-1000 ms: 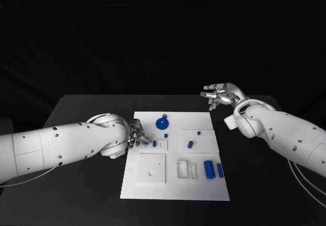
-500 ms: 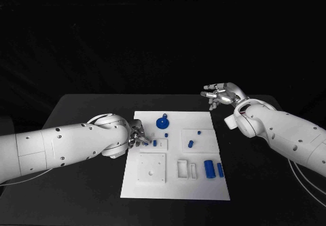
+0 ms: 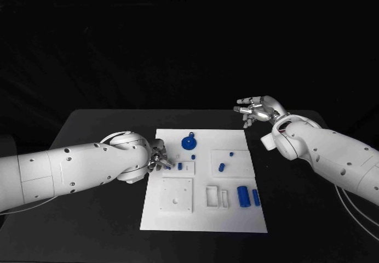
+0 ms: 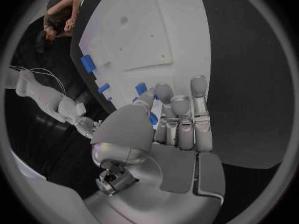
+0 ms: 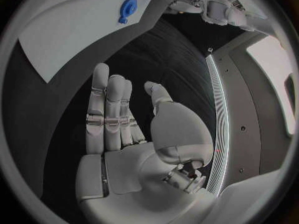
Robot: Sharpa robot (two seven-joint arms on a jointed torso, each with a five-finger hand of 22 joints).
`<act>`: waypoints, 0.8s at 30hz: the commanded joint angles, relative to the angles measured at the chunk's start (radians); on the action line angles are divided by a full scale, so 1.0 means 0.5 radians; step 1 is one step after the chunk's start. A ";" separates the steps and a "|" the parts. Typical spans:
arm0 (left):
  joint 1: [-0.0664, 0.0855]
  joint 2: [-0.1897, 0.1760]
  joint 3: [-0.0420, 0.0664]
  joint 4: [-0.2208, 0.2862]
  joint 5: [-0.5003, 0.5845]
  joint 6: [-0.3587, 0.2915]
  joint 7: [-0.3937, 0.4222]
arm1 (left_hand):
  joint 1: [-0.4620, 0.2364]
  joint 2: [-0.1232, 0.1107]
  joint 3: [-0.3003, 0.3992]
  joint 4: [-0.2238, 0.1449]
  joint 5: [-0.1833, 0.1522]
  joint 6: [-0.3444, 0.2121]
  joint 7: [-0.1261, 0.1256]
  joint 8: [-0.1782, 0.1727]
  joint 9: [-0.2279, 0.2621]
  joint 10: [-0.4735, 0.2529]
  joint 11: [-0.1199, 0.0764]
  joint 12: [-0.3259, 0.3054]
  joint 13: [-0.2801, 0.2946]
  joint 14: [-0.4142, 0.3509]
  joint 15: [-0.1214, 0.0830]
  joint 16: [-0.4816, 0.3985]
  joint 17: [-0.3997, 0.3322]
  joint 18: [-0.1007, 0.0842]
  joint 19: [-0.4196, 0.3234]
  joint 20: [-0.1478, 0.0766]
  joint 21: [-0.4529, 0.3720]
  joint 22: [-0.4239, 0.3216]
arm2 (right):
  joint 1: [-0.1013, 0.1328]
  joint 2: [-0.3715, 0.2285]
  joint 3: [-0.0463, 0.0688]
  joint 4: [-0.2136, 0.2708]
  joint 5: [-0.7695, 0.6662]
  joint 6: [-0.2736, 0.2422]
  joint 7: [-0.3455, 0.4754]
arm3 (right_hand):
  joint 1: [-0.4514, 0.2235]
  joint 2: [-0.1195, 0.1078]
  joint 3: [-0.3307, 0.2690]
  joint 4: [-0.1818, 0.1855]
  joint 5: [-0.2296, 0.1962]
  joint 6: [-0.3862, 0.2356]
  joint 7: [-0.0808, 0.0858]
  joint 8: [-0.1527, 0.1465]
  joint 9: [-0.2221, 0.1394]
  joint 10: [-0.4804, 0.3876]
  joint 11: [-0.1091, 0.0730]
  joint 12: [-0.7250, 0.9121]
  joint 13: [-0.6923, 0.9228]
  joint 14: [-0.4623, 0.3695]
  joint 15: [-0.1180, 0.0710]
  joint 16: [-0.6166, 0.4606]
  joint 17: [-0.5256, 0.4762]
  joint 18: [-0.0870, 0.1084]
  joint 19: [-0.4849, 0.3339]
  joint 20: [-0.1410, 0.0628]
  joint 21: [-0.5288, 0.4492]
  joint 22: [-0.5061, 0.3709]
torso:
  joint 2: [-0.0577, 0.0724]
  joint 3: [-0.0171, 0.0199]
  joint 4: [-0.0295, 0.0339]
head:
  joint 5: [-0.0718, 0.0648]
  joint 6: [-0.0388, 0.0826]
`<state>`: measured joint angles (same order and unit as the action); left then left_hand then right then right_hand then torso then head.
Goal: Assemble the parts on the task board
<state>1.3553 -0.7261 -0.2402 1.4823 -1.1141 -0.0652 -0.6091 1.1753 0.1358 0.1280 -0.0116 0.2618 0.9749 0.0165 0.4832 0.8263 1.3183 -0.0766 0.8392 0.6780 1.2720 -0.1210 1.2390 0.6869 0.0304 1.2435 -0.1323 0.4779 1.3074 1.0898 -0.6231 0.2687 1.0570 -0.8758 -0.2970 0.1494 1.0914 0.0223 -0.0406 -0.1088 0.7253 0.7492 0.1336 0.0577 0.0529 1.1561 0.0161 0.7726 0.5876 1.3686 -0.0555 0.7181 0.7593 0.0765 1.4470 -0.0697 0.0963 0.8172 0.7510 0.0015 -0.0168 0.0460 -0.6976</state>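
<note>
The white task board (image 3: 205, 216) lies in the middle of the black table. On it are a round blue part (image 3: 189, 143), small blue pegs (image 3: 193, 157) (image 3: 221, 167) and two blue cylinders (image 3: 243, 196). My left hand (image 3: 158, 159) is at the board's left edge. In the left wrist view its thumb and a finger pinch a small blue part (image 4: 152, 118), and the other fingers (image 4: 198, 109) are straight. My right hand (image 3: 254, 111) hangs raised beyond the board's far right corner; its fingers (image 5: 102, 109) are spread and hold nothing.
White raised blocks (image 3: 175, 194) and a slotted holder (image 3: 217, 198) sit on the near half of the board. Bare black table (image 3: 103, 230) surrounds the board on all sides. The right wrist view catches the board's corner (image 5: 74, 30) and the round blue part (image 5: 127, 7).
</note>
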 commanded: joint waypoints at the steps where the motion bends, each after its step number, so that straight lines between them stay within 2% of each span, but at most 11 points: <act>1: -0.002 0.004 -0.002 0.001 -0.021 0.088 -0.007 | 0.007 0.018 0.114 -0.110 0.007 0.045 -0.059 0.002 0.087 -0.006 0.003 -0.006 0.003 -0.004 0.008 -0.007 0.000 -0.022 0.003 -0.005 0.005 0.041 | -0.001 0.002 0.002 0.001 0.002 0.014 0.007 | -0.014 -0.013 0.008 0.000 0.011 -0.009 0.002 -0.011 0.000 -0.011 -0.007 0.003 -0.002 -0.009 0.004 -0.012 0.001 -0.017 -0.015 -0.004 0.008 -0.003 | 0.000 0.0009 0.000 | 0.001 0.001; 8: -0.002 0.004 -0.002 0.001 -0.020 0.112 -0.007 | 0.007 0.018 0.114 -0.110 0.007 0.045 -0.059 0.002 0.087 -0.006 0.003 -0.006 0.003 -0.004 0.008 -0.007 0.000 -0.022 0.003 -0.005 0.005 0.041 | -0.001 0.002 0.002 0.000 0.002 0.015 0.008 | -0.014 -0.013 0.008 0.000 0.011 -0.009 0.002 -0.011 0.000 -0.011 -0.007 0.003 -0.002 -0.009 0.004 -0.012 0.001 -0.017 -0.015 -0.004 0.008 -0.003 | 0.000 -0.0008 -0.001 | 0.001 -0.001; 24: -0.003 0.023 -0.002 -0.028 -0.017 0.114 0.003 | -0.003 0.020 0.110 -0.105 -0.007 0.039 -0.057 -0.007 0.091 -0.014 0.006 -0.009 0.002 -0.012 0.011 -0.017 -0.016 -0.021 0.000 -0.002 0.001 0.041 | -0.002 0.003 0.002 0.003 0.002 0.015 0.008 | -0.016 -0.018 0.018 0.000 0.016 -0.006 0.002 -0.010 0.000 -0.011 -0.007 0.003 -0.001 -0.008 0.004 -0.012 0.002 -0.017 -0.015 -0.004 0.010 -0.004 | 0.002 0.0010 -0.001 | -0.002 0.001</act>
<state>1.3557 -0.7170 -0.2395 1.4715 -1.1193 -0.0304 -0.6092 1.1764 0.1369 0.1279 -0.0116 0.2621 0.9749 0.0166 0.4754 0.8749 1.3184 -0.0764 0.8393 0.6778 1.2683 -0.1175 1.2350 0.6782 0.0304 1.2435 -0.1323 0.4779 1.3079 1.0894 -0.6218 0.2687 1.0574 -0.8758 -0.2967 0.1497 1.0861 0.0169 -0.0354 -0.1092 0.7301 0.7492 0.1336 0.0577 0.0529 1.1561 0.0161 0.7726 0.5877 1.3686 -0.0555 0.7181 0.7594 0.0764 1.4471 -0.0697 0.0963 0.8162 0.7513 0.0017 -0.0169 0.0455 -0.6966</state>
